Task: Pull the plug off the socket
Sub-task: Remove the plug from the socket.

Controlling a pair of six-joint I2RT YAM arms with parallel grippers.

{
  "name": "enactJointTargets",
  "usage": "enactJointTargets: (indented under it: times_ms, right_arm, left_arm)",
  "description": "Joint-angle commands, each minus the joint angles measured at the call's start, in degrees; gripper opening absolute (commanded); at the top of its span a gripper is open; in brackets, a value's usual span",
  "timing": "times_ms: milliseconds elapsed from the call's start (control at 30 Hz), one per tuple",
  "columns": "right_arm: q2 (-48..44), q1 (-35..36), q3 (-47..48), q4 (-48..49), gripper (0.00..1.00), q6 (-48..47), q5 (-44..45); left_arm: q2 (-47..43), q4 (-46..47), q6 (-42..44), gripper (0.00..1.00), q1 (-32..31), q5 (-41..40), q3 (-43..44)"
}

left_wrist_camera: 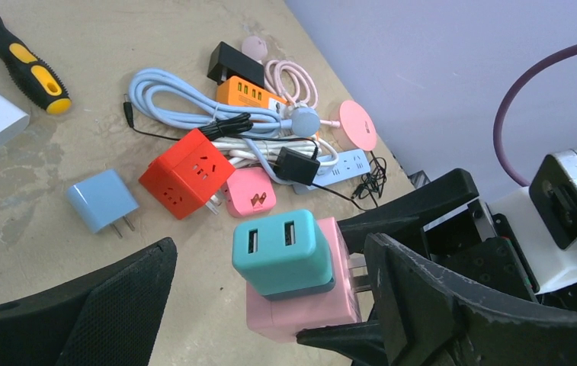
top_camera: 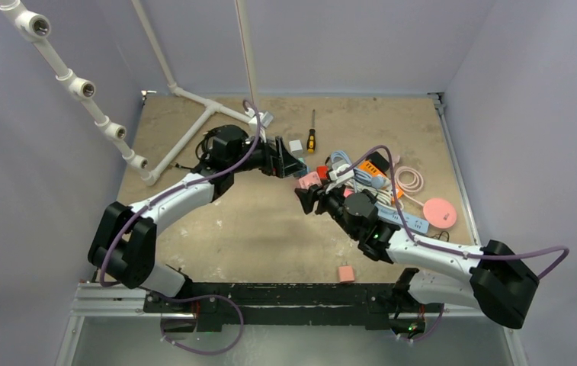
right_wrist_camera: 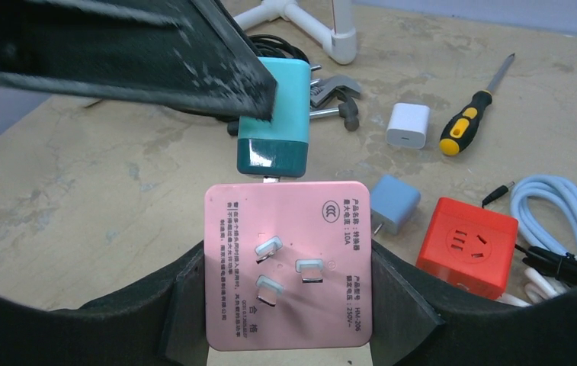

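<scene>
walls (top_camera: 346, 38): pale lavender | tabletop (top_camera: 254, 229): tan, scuffed | white pipe frame (top_camera: 181, 145): back-left corner

we see a yellow-and-black screwdriver (right_wrist_camera: 472, 122) on the tabletop (top_camera: 254, 221), a white charger (right_wrist_camera: 408, 125) beside it, a blue adapter (right_wrist_camera: 394, 203) near a red cube (right_wrist_camera: 468, 245), coiled cables (left_wrist_camera: 142, 82)

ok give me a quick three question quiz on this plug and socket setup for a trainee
1. True or false: the right gripper is clamped on the pink socket adapter.
2. Which plug sits in that adapter? A) teal USB charger B) blue charger C) white charger
3. Fill in: the left gripper has its jaws ___ on either side of the teal USB charger.

Key: 1 true; 2 A; 3 open
</scene>
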Motion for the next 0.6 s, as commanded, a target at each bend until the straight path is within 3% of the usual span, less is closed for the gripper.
enactJointTargets:
  times_ms: [0,100,167,233,367,567]
  right_arm:
    - [-2.7,0.6,-0.3,6.6,0.0,-1.3,0.0]
    - [-1.7,0.8,0.1,6.4,0.0,-1.4,0.3]
    - [-0.5,0.9,0.8,5.8,0.0,-1.4,1.3]
    - [0.4,1.0,1.3,5.3,0.0,-1.2,1.6]
    - [2.0,1.1,1.9,4.7,0.0,-0.9,2.1]
    - [3.0,1.2,2.1,3.6,0.0,-0.2,2.3]
  left_arm:
    - [2.3,0.7,-0.9,0.89,-1.8,1.4,0.8]
    - [2.9,1.7,-2.0,0.7,-2.1,2.1,0.7]
    - [2.8,2.5,-2.7,0.5,-2.1,2.5,0.5]
    - [2.5,3.5,-3.4,0.38,-2.1,2.7,0.1]
    - [2.2,4.3,-4.8,0.0,-2.0,3.0,-0.2]
    - [-0.5,3.2,-4.5,0.0,0.7,0.3,-0.6]
